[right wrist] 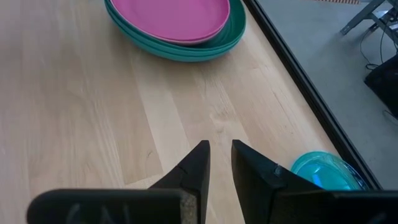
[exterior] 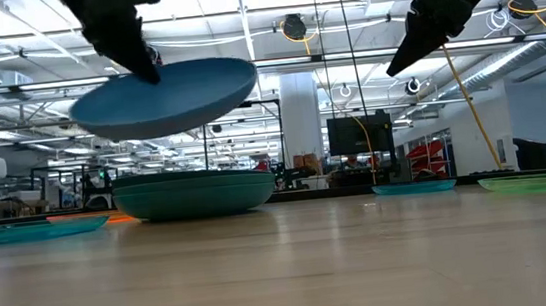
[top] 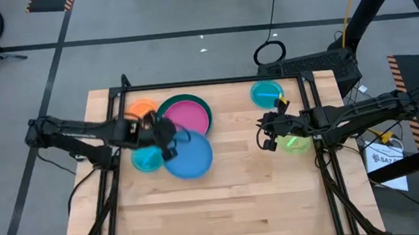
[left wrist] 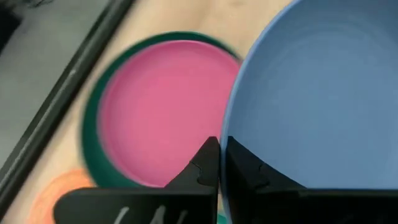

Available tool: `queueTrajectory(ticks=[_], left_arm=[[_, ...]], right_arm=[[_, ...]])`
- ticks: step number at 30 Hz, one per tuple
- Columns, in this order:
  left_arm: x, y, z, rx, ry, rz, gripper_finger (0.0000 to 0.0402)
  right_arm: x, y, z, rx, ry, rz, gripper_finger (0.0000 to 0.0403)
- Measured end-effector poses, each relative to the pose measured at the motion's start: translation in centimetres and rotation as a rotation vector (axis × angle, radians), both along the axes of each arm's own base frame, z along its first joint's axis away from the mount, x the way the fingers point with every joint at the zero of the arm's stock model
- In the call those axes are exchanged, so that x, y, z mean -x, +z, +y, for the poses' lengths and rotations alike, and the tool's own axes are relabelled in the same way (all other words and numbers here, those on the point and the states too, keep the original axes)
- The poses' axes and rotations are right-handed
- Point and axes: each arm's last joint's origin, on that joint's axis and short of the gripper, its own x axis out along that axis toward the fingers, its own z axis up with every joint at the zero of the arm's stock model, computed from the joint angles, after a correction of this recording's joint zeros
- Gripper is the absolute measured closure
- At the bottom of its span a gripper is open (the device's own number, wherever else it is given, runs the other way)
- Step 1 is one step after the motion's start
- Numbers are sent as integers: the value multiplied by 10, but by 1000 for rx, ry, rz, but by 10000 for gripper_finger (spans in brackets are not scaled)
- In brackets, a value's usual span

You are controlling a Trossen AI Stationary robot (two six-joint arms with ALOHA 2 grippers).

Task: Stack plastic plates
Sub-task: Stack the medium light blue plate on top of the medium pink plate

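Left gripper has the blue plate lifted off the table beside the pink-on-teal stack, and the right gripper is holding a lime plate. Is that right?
Not quite: the right gripper holds nothing, as the right wrist view shows bare wood between its fingers; the lime plate lies on the table. The rest stands: the left gripper holds the blue plate lifted beside the pink plate on the teal plates.

A: The round blue plastic plate (top: 189,156) by the stack: what colours sit beside it?

B: A magenta round plate (top: 189,114) on a teal one (top: 204,106). An orange small plate (top: 140,107) and a cyan one (top: 145,160) flank the stack.

A: And far from it?

B: Another cyan plate (top: 266,93), a lime one (top: 295,143), on the pale wooden desk (top: 224,200).
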Motion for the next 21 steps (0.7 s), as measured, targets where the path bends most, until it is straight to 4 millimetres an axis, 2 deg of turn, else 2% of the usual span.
queueTrajectory(ticks=[6,11,16,21], left_arm=[[4,-2,51,-11,199,21,392],[10,-2,84,-2,322,16,392],[17,-2,104,8,379,10,392],[17,-5,114,24,404,7,392]], right_arm=[[0,0,0,0,0,0,344],[0,0,0,0,0,1,344],[0,0,0,1,0,5,344],[1,-1,0,1,0,10,344]])
